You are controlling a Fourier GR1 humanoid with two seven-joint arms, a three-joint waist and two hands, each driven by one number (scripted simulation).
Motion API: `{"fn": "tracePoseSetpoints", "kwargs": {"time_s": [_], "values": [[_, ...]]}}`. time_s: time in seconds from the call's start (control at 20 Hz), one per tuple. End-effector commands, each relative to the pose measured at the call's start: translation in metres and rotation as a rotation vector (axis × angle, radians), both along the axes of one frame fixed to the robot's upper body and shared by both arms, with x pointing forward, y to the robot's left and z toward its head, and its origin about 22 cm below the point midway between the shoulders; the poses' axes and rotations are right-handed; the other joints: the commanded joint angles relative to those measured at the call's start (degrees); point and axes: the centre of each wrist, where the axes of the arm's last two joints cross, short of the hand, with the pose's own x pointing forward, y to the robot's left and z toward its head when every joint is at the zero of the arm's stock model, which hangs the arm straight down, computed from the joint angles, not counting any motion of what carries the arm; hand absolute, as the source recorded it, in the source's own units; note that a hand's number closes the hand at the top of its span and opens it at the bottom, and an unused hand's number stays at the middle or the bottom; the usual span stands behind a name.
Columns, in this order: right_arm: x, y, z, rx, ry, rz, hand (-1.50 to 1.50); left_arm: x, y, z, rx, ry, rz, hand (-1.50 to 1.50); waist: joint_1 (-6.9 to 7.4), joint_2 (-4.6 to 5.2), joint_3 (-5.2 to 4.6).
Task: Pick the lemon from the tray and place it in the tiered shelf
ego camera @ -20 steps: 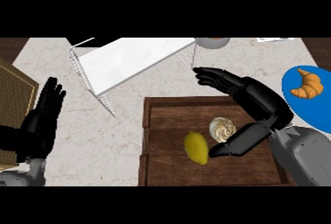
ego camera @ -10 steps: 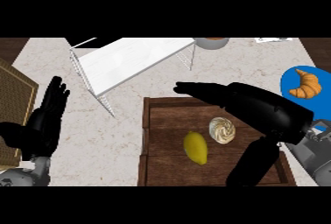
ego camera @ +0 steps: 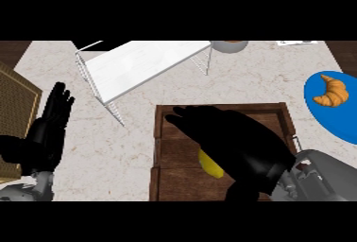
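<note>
The yellow lemon (ego camera: 209,164) lies in the brown wooden tray (ego camera: 167,184), only its left edge showing. My right hand (ego camera: 226,137) hovers over the tray, palm down with fingers stretched toward the upper left, covering most of the lemon and the tray's middle. I cannot see contact between hand and lemon. The white tiered shelf (ego camera: 140,66) with wire legs stands at the upper left of the tray. My left hand (ego camera: 45,132) rests open at the left edge, fingers up.
A blue plate (ego camera: 327,118) with a croissant (ego camera: 330,91) sits at the right edge. A grey bowl (ego camera: 229,46) stands at the back behind the shelf. A woven board (ego camera: 14,108) lies at the far left.
My right hand has swung left and down over the tray, now covering the lemon and the round pastry that showed beside it earlier. The left hand barely moved.
</note>
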Motion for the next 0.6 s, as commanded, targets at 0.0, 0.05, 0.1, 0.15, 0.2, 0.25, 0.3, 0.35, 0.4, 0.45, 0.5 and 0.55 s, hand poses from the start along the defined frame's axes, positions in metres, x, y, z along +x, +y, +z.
{"fn": "tracePoseSetpoints", "kwargs": {"time_s": [0.0,0.05,0.1,0.15,0.2,0.25,0.3,0.35,0.4,0.45,0.5,0.55], "values": [[-0.021,0.012,-0.015,-0.135,-0.060,-0.034,-1.50,-0.003,-0.007,0.005,-0.022,0.015,-0.018,0.00,-0.21,0.02,0.06],[-0.014,0.032,-0.026,-0.156,-0.079,-0.031,-1.50,0.002,-0.004,-0.001,0.002,0.003,0.003,0.00,0.17,0.20,0.03],[0.002,0.022,-0.021,-0.208,-0.086,-0.034,-1.50,0.005,0.002,0.003,0.012,-0.003,-0.003,0.00,0.21,0.27,0.04],[-0.023,0.033,-0.035,-0.233,-0.117,-0.040,-1.50,0.002,0.004,-0.007,0.003,0.009,0.006,0.00,-0.11,0.12,0.00],[-0.003,0.028,-0.046,-0.272,-0.100,-0.061,-1.50,0.011,0.000,0.006,0.011,-0.004,-0.021,0.00,-0.02,0.31,0.05],[-0.016,0.035,-0.036,-0.311,-0.109,-0.066,-1.50,0.007,0.003,-0.005,-0.024,0.009,0.002,0.00,-0.20,0.11,-0.01],[-0.001,0.027,-0.039,-0.346,-0.119,-0.088,-1.50,0.003,0.000,0.007,0.006,-0.008,0.000,0.00,0.20,0.12,0.05],[-0.012,0.031,-0.054,-0.362,-0.117,-0.087,-1.50,0.005,-0.013,-0.008,-0.009,0.023,-0.014,0.00,-0.33,0.17,0.04],[-0.009,0.015,-0.044,-0.345,-0.114,-0.095,-1.50,0.012,-0.005,0.003,-0.011,0.006,-0.004,0.00,-0.51,0.16,0.07],[-0.006,0.014,-0.060,-0.331,-0.105,-0.120,-1.50,0.013,0.008,-0.001,-0.007,0.006,-0.002,0.00,-0.36,0.25,0.06],[-0.017,0.015,-0.066,-0.310,-0.099,-0.114,-1.50,0.014,0.005,0.005,0.009,-0.004,0.006,0.00,-0.37,0.19,0.08],[-0.007,0.012,-0.072,-0.300,-0.106,-0.136,-1.50,-0.001,0.011,-0.005,-0.010,-0.008,-0.014,0.00,0.01,0.22,0.07]]}}
